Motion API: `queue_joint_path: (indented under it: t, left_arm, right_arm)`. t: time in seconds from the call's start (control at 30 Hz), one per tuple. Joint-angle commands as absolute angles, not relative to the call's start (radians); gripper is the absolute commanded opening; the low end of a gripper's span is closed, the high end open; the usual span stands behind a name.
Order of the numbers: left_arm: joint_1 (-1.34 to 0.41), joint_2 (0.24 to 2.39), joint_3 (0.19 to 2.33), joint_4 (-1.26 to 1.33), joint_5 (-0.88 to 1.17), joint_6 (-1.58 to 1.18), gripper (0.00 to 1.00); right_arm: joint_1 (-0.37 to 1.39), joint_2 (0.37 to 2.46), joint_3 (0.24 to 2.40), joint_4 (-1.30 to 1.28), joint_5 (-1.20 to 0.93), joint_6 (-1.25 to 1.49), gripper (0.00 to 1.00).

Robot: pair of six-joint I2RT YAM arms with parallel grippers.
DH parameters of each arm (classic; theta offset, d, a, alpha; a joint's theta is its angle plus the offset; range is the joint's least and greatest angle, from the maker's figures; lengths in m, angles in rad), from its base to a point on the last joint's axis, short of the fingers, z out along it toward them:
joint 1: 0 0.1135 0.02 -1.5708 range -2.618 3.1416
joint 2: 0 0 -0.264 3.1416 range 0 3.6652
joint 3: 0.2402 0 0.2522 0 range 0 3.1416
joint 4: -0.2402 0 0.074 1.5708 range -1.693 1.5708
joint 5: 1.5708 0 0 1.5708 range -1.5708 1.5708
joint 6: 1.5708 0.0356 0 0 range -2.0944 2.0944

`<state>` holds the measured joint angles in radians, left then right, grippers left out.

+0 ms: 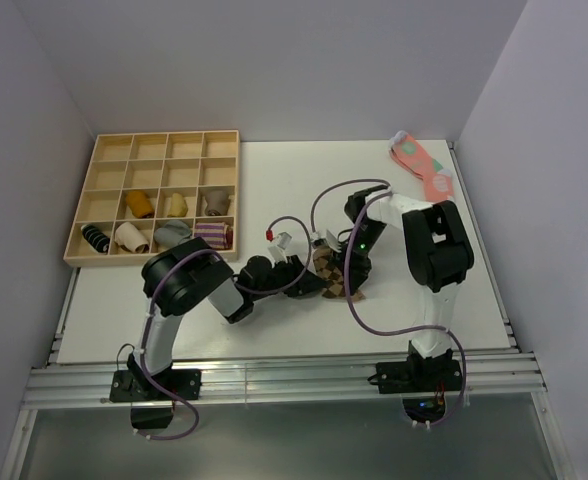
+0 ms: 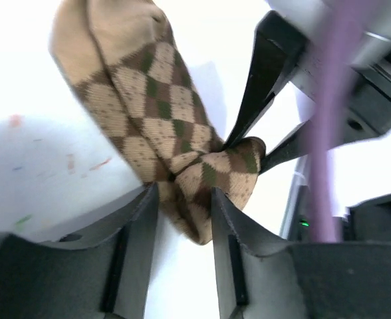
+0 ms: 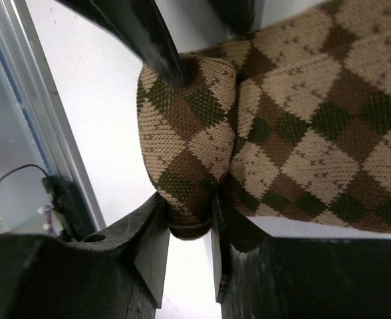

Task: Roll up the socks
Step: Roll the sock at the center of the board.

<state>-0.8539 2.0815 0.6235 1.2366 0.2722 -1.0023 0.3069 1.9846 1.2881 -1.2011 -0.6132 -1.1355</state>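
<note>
**Two end effectors meeting on the argyle socks (image 1: 332, 272) near the middle of the bench (image 1: 474, 300).**
The right end effector (image 3: 189, 206) is clamped on a bunched fold of the tan, diamond-checked fabric. The left end effector (image 2: 182, 199), facing it, has its jaws apart astride the same bundled end. The remaining length of the socks trails flat across the white bench.

A robotics lab test cell: plain white walls (image 1: 274, 60) enclose a white surface (image 1: 304, 170), and along the surface's near edge an aluminium rail (image 1: 284, 378) carries the bolted bases of the left arm (image 1: 179, 282) and right arm (image 1: 436, 250).
</note>
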Motion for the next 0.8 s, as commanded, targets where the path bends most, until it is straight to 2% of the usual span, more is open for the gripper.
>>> queue_joint_path:
  t: [0.0, 0.27, 0.47, 0.77]
  left_arm:
    - [-0.864, 2.016, 0.584, 1.181, 0.163, -0.83, 0.43]
    - [-0.939, 1.849, 0.532, 1.103, 0.005, -0.642, 0.45]
    - [-1.002, 1.764, 0.574, 0.999, 0.005, -0.453, 0.46]
    - [-1.008, 1.793, 0.757, 0.769, 0.092, -0.219, 0.45]
  right_arm:
    - [0.295, 2.037, 1.315, -1.189, -0.494, -1.074, 0.24]
    - [0.295, 2.074, 1.347, -1.223, -0.471, -1.037, 0.24]
    - [0.295, 2.105, 1.371, -1.247, -0.454, -1.002, 0.24]
    - [0.296, 2.149, 1.413, -1.299, -0.433, -1.002, 0.25]
